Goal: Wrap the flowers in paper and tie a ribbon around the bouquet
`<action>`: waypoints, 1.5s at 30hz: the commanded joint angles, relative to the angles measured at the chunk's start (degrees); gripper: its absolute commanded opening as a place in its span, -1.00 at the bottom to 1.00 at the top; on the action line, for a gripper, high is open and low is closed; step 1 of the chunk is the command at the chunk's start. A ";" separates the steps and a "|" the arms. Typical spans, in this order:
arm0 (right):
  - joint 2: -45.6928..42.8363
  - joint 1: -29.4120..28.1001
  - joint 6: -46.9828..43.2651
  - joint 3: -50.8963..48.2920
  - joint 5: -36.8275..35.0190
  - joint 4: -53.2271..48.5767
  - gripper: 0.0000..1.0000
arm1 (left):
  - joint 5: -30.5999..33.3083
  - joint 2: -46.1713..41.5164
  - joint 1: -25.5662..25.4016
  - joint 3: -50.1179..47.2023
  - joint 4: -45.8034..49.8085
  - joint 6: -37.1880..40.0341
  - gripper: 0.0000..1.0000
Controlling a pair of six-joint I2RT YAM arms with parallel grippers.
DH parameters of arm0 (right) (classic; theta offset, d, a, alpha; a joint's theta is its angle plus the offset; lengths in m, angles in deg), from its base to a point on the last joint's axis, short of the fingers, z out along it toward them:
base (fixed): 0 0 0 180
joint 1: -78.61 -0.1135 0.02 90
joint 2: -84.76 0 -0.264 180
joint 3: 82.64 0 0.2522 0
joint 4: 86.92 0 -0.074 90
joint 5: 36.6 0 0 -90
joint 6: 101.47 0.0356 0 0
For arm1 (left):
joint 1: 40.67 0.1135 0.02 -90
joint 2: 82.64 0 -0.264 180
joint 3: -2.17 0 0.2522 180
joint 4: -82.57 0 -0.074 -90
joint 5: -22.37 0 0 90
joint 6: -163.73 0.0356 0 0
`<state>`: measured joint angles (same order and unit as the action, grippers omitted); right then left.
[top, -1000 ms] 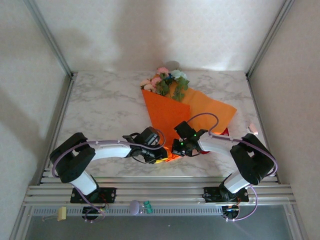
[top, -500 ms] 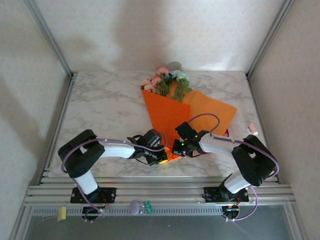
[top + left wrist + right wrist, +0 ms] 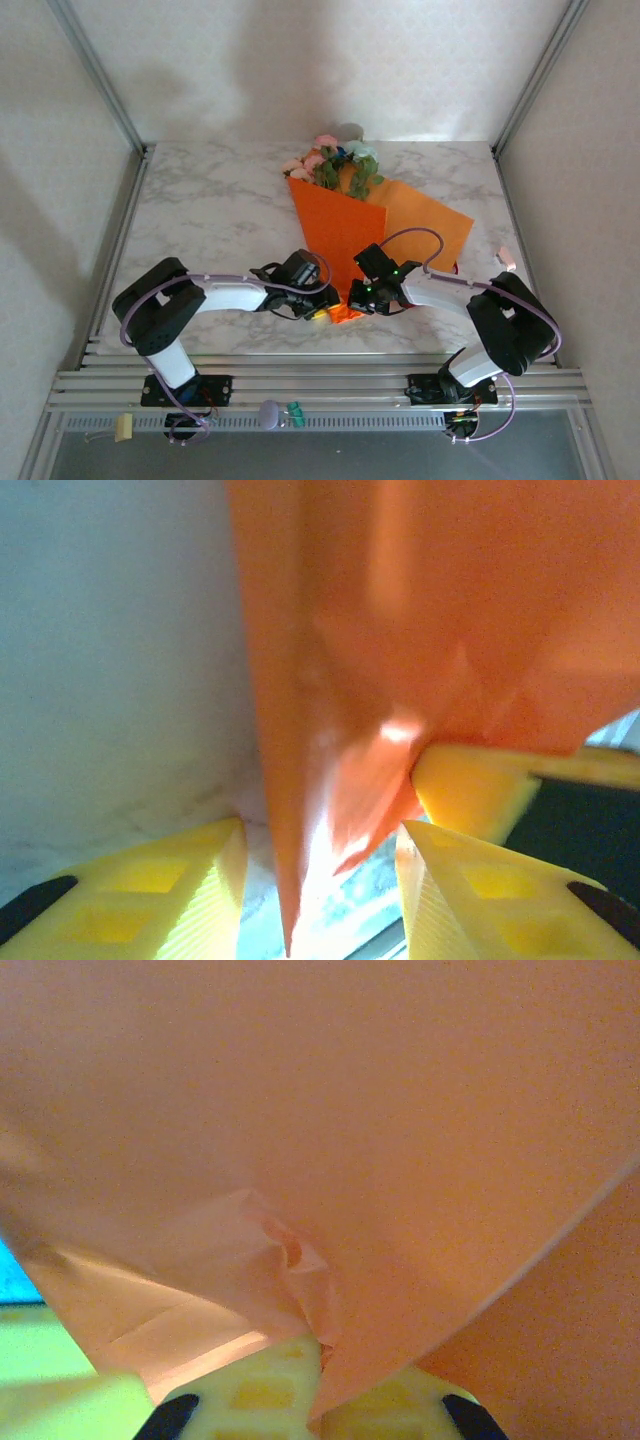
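left gripper (image 3: pixel 320 845): jaws now parted a bit wider than before, paper (image 3: pixel 335 235) tip sits between fingers, nothing clamped. right gripper (image 3: pixel 318 1365): still pinched shut on paper fold at near tip. flowers (image 3: pixel 335 165) poke out far end, mid table (image 3: pixel 200 220). folded flap looks wider than before.

1. The paper (image 3: pixel 345 235) is lying across the middle of the tabletop (image 3: pixel 210 220), blocking any straight left-to-right pass.
2. The left end effector (image 3: pixel 323 306) and right end effector (image 3: pixel 356 300) are crowding the paper's near tip, leaving almost no gap between them.
3. The flowers (image 3: pixel 335 160) are occupying the far middle.
4. The tabletop's left side is lying bare, offering open passage.
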<state>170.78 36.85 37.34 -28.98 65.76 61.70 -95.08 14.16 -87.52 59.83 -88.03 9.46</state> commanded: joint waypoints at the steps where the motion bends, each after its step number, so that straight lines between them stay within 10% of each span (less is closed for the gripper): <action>1: 1.79 0.45 -0.93 -0.84 -0.39 -3.83 -1.00 | 1.16 1.37 1.12 1.05 -0.03 1.99 -0.25; 8: 1.61 0.54 -1.02 -1.05 -0.41 -3.99 -1.00 | 1.32 3.03 1.80 1.76 -0.98 2.42 -1.00; 13: 1.61 0.62 -1.24 -1.05 -0.22 -4.02 -1.00 | 1.94 2.07 2.96 2.09 -0.74 3.07 -0.95; 15: 1.61 0.62 -1.26 -1.05 -0.03 -4.00 -1.00 | 2.30 1.57 3.96 2.02 -0.77 3.35 -0.44; 18: 1.61 0.62 -1.23 -0.97 0.15 -4.03 -1.00 | 1.79 2.02 5.73 2.11 -1.59 3.95 -0.30; 23: 2.05 0.71 -1.41 -0.75 0.28 -4.00 -1.00 | 0.86 4.50 8.00 3.68 -2.49 6.12 -0.52; 26: 2.05 0.71 -1.44 -0.61 0.34 -4.08 -1.00 | 0.46 5.51 8.95 4.24 -2.58 6.85 -0.98; 31: 1.96 0.80 -1.53 -0.61 0.30 -4.17 -1.00 | 0.37 5.45 9.98 4.66 -2.47 7.55 -1.00; 37: 2.18 0.87 -1.61 -0.35 0.50 -4.26 -1.00 | 0.74 6.42 11.68 6.23 -1.70 8.89 -0.37; 41: 2.30 0.89 -1.75 -0.18 0.57 -4.38 -1.00 | 0.46 8.24 13.40 7.96 -1.75 10.47 -0.43; 45: 2.37 0.89 -1.88 -0.19 0.69 -4.52 -1.00 | 0.02 9.65 14.93 9.25 -2.34 11.60 -1.00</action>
<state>171.24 37.38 36.25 -28.81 66.98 61.96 -96.10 22.38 -73.91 67.35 -89.93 19.23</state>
